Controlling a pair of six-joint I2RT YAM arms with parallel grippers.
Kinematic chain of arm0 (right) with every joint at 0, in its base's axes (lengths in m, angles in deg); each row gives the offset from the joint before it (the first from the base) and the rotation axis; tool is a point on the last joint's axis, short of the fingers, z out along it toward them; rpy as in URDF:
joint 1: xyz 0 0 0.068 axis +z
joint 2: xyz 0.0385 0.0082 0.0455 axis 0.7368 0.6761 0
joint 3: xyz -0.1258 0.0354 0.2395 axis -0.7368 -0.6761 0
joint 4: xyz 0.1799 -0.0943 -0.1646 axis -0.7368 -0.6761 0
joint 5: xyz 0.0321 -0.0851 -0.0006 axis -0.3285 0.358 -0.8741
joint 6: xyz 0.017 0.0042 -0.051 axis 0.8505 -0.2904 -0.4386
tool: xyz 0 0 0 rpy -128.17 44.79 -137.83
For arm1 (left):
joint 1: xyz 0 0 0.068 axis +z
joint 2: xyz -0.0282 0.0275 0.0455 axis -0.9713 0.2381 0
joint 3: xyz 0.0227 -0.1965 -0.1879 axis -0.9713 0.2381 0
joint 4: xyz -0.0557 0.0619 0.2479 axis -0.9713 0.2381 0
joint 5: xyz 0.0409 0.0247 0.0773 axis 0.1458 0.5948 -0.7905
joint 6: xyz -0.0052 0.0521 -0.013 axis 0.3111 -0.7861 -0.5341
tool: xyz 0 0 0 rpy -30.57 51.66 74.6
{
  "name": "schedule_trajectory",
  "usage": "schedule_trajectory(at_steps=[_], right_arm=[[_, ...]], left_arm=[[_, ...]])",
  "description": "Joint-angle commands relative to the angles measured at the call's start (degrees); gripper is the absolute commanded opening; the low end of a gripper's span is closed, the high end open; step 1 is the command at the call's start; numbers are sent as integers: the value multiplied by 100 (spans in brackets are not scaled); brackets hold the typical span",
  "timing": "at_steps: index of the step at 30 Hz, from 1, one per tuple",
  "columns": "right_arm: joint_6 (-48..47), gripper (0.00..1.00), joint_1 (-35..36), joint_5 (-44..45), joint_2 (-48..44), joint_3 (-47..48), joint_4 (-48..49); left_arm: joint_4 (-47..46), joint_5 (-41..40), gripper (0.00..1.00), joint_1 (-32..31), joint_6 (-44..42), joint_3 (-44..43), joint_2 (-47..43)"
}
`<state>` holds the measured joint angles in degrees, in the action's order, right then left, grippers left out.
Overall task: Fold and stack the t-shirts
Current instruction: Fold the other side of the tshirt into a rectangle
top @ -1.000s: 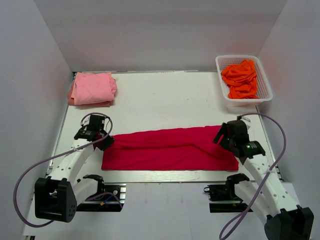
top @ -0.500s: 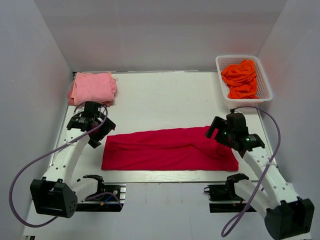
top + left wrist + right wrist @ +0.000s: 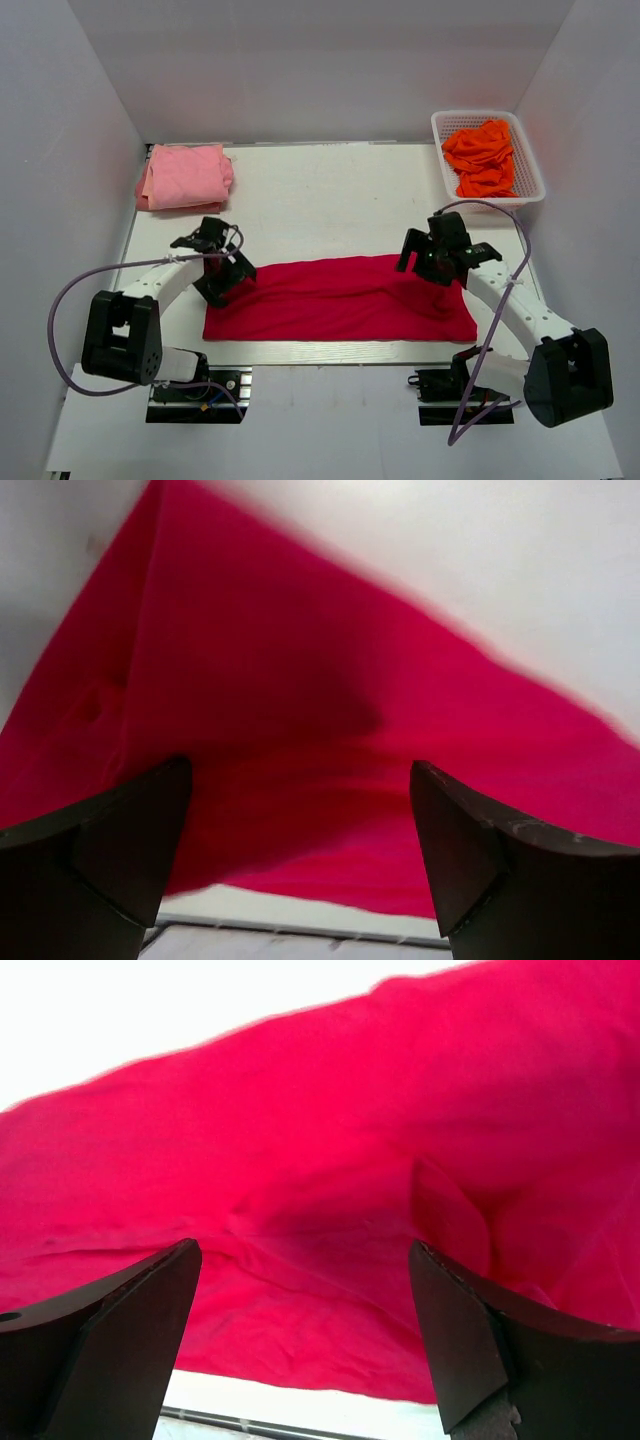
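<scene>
**Red t-shirt lying in a long band, both grippers spread above its ends**

The red t-shirt (image 3: 340, 298) is lying folded into a long band along the near edge of the table (image 3: 330, 195), running left to right. The left gripper (image 3: 222, 272) is hovering over its left end and the right gripper (image 3: 432, 262) over its right end. Both are standing with jaws spread wide and pinching nothing; the wrist views are showing only red cloth between the fingers. The pink t-shirt (image 3: 185, 176) is sitting folded at the far left corner. The orange t-shirts (image 3: 480, 157) are lying crumpled in a white basket (image 3: 530, 165) at the far right corner.

The step in hand is probably the next fold of the band. Doing it well is likely calling for each gripper to be catching every layer at its end, not just the top one. Both should be lifting evenly and keeping the cloth lightly taut. The right end is showing a raised crease, which risks getting folded in unless it is flattened first.
</scene>
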<state>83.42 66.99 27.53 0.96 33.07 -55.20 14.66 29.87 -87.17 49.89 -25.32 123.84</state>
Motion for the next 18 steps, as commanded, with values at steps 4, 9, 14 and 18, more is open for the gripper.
schedule_trajectory(at_steps=[4, 9, 14, 18], right_arm=[[470, 90, -11, 560, -198, -404, -834], [366, 90, -11, 499, -585, -545, -863], [-380, 90, 24, 25, -771, -81, -301], [-680, 90, 33, 15, -639, 106, 59]], left_arm=[[545, -135, 100, -101, 274, 814, -543], [1329, -656, 100, -101, 555, 824, -746], [1337, -803, 100, -101, 407, 95, -825], [1574, -1051, 100, -101, 126, -713, -764]])
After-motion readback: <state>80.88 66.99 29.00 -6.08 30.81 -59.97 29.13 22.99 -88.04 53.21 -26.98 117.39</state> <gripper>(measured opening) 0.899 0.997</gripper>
